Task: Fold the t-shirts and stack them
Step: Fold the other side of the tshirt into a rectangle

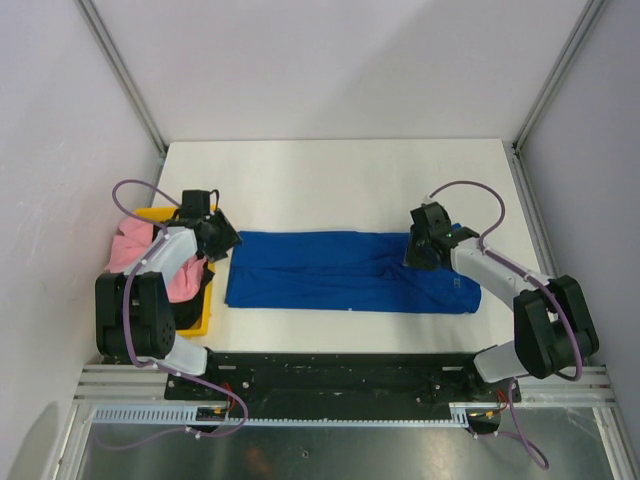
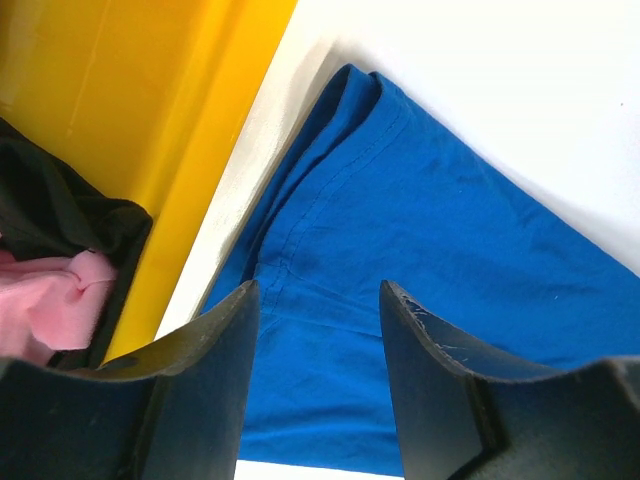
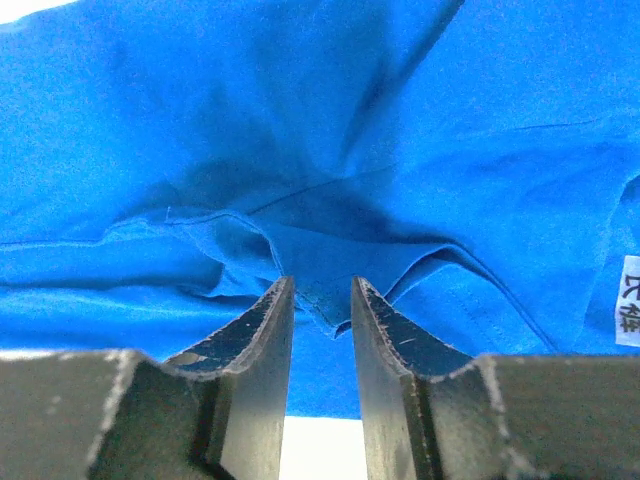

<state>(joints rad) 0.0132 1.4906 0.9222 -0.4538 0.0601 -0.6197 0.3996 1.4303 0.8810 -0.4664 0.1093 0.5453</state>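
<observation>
A royal-blue t-shirt (image 1: 340, 272) lies folded into a long band across the middle of the white table. My left gripper (image 1: 222, 243) hovers over its left end, jaws open, only flat blue cloth (image 2: 420, 220) showing between them (image 2: 318, 290). My right gripper (image 1: 415, 258) is low over the shirt's right part. Its fingers stand a narrow gap apart (image 3: 322, 282), and a folded hem corner of the blue cloth (image 3: 300, 120) lies between the tips, not pinched. A pink t-shirt (image 1: 130, 250) (image 2: 50, 300) and a black one (image 2: 40, 210) sit bunched in the bin.
The yellow plastic bin (image 1: 203, 312) (image 2: 150, 100) stands at the table's left edge, right beside the left arm. A white label (image 3: 628, 300) shows on the blue shirt at the right. Grey walls and metal rails enclose the table (image 1: 330, 180).
</observation>
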